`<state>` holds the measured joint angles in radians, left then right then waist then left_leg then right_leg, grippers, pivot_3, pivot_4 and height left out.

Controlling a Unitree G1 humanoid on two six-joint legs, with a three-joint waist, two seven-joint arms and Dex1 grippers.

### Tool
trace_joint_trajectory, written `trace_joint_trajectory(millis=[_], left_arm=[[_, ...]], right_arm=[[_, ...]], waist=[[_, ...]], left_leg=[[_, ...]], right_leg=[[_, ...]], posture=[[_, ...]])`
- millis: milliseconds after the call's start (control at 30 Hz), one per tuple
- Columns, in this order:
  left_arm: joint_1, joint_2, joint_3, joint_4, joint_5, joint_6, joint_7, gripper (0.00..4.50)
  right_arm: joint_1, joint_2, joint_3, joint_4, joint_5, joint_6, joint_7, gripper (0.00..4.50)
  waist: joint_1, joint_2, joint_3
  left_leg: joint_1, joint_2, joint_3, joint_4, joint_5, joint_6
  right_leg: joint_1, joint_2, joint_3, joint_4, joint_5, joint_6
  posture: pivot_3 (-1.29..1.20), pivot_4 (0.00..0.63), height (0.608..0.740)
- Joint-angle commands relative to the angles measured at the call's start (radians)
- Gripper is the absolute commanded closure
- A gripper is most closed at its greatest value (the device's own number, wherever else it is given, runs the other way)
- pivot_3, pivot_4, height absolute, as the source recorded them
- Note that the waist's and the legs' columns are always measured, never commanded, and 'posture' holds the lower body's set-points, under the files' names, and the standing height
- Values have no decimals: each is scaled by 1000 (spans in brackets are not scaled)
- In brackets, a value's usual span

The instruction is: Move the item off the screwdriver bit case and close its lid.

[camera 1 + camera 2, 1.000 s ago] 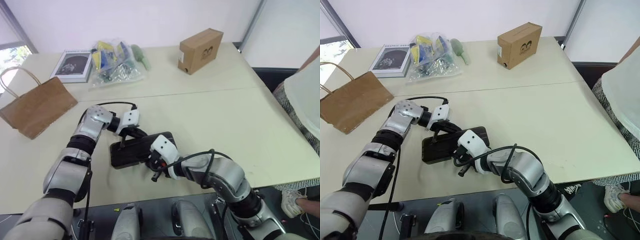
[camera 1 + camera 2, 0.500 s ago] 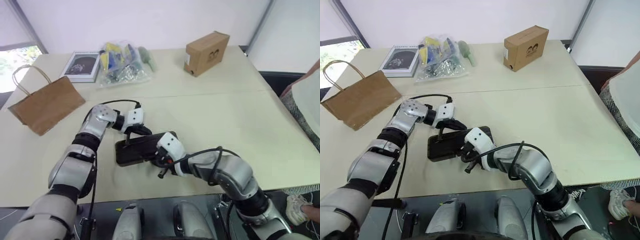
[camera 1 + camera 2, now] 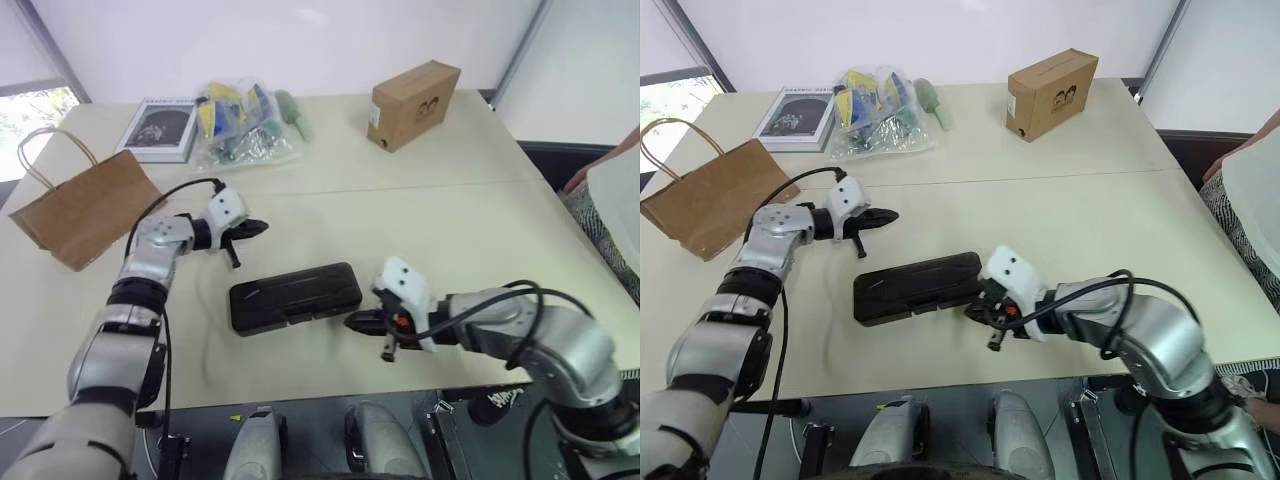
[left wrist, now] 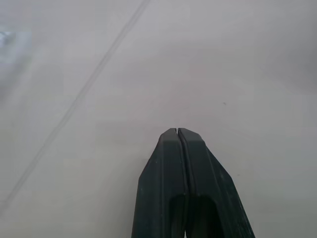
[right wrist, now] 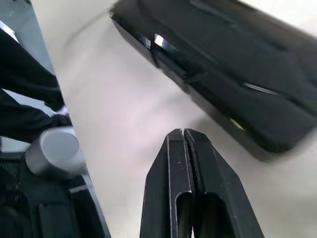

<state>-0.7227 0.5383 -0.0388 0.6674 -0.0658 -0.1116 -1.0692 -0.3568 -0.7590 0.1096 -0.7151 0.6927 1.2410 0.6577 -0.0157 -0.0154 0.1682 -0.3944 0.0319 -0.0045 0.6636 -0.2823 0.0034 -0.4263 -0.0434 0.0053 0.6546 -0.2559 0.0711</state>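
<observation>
From where I stood, the paper bag (image 3: 85,208) stood upright at the table's left edge, well apart from the screwdriver bit case (image 3: 295,296), so I judged the clearing part done. Next came the left gripper (image 3: 254,229), fingers pressed together on nothing, poised above bare table (image 3: 440,230) just up and left of the case. The case sat in the middle near the front edge, its dark lid (image 3: 920,283) down flat over the tray; whether the latch had caught I could not tell. Just beside its right end was the right gripper (image 3: 368,323), likewise pinched shut and empty, apparently clear of the case because nothing was left to press.
</observation>
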Motion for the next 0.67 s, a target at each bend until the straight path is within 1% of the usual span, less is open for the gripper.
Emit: trace_joint_trajectory(millis=[33,67,133,267,367,433,500,600,667], left_arm=[[127,39,85,-378,-149,261,25,4500],[182,52,116,-508,-201,359,50,4500],[270,71,160,-700,-271,500,95,4500],[416,75,250,-1002,-408,742,222,4500],[526,77,317,-1187,-500,877,305,4500],[600,98,357,-1274,-544,936,330,4500],[662,125,395,-1317,-575,967,335,4500],[739,165,438,-1328,-601,973,320,4500],[766,185,444,-1328,-613,961,307,4500]], right_arm=[[16,-89,-109,-15,21,-65,75,4476],[21,-118,-145,-4,24,-80,93,4476],[35,-161,-193,15,24,-110,124,4476],[66,-224,-247,52,16,-173,174,4476],[88,-250,-266,78,6,-220,200,4476],[96,-256,-266,88,1,-243,208,4476],[98,-256,-260,94,-1,-259,210,4476],[92,-249,-247,116,-17,-281,205,4476],[87,-247,-242,127,-20,-290,204,4476]], waist=[[1,0,1],[1,-1,1],[1,-1,2],[3,-1,2],[3,-1,2],[1,-2,2],[2,-2,2],[3,-1,2],[3,-1,2]], left_leg=[[0,0,-1,0,0,0],[0,0,-1,0,0,0],[1,1,-1,0,0,0],[2,1,-1,0,0,0],[2,1,-1,0,0,0],[3,1,0,0,0,0],[3,1,0,-1,0,0],[3,1,0,-1,0,0],[3,0,1,-1,0,0]], right_leg=[[0,0,1,0,0,0],[0,0,1,0,0,0],[0,-1,1,0,0,0],[2,-1,1,-1,0,0],[2,-1,2,-1,0,0],[2,0,3,-2,0,0],[2,1,3,-2,0,0],[2,1,3,-2,-2,-4],[2,1,3,-3,-3,-4]], posture=[[0,150,740],[0,150,740],[0,150,740],[0,150,740],[0,150,740],[0,150,740],[0,150,740],[0,150,740],[0,150,740]])
